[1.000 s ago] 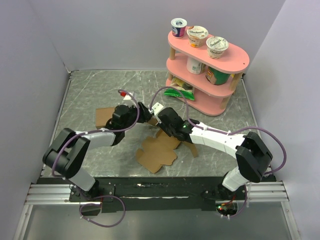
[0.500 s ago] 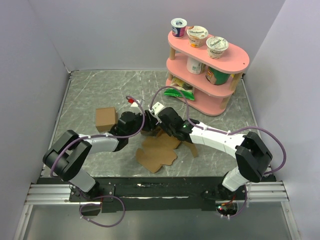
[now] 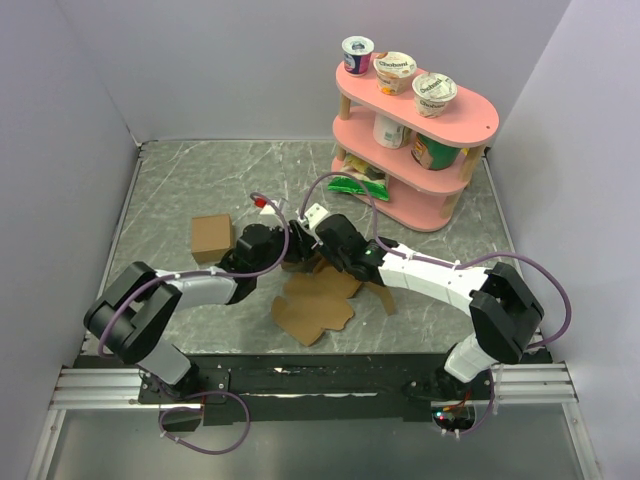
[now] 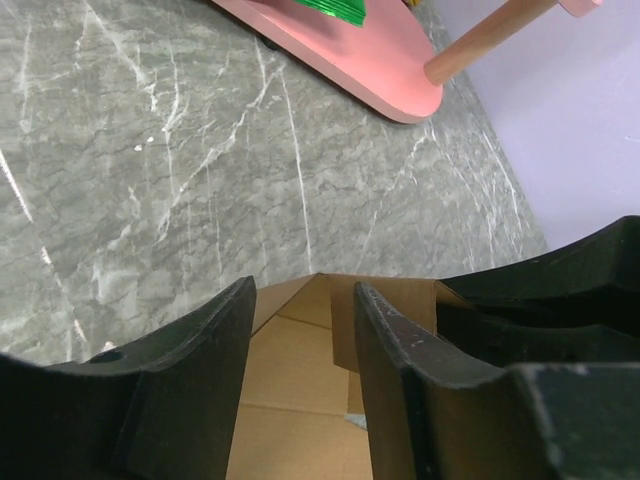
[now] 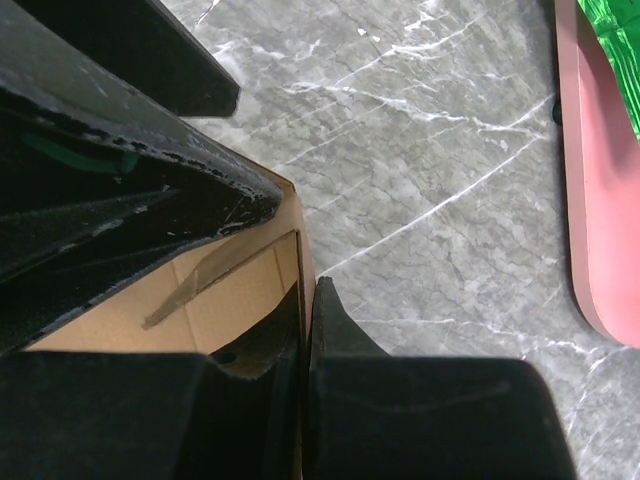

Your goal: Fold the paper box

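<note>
In the middle of the worktop (image 3: 200, 180), the top cam has the paper box (image 3: 315, 305) mostly flat, with its far edge up where the left hand (image 3: 292, 256) and right hand (image 3: 318, 243) meet. Left wrist cam: that hand's fingers are spread apart, with a brown flap standing between them. Right wrist cam: that hand's fingers are pinched tight on a thin cardboard wall.

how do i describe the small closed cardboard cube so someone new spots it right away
On the grey marbled table, look at the left half, away from the pink shelf. A small brown cardboard cube sits there, just left of the left arm near its wrist. Unlike the paper box, a mostly flat cutout sheet between the arms, it is a closed, squared-up block.
</note>
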You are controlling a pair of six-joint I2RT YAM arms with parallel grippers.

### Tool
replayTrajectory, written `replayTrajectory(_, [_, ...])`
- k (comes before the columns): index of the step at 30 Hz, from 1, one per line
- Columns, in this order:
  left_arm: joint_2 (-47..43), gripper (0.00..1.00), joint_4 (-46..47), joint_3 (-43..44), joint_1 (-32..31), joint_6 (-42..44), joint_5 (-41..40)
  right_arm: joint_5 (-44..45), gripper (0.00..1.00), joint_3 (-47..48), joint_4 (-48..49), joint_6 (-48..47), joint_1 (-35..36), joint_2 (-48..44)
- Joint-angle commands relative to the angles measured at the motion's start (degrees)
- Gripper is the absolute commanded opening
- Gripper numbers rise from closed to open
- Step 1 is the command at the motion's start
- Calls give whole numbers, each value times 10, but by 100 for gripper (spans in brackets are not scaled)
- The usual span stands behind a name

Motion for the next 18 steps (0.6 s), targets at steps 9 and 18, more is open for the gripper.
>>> replayTrajectory(9, [-52, 54, -44, 10, 146, 41, 130, -51, 2, -55, 69, 5, -7, -14])
replayTrajectory(18, [49, 54, -62, 46, 213, 44, 193, -3, 1, -116, 181, -68, -6, -38])
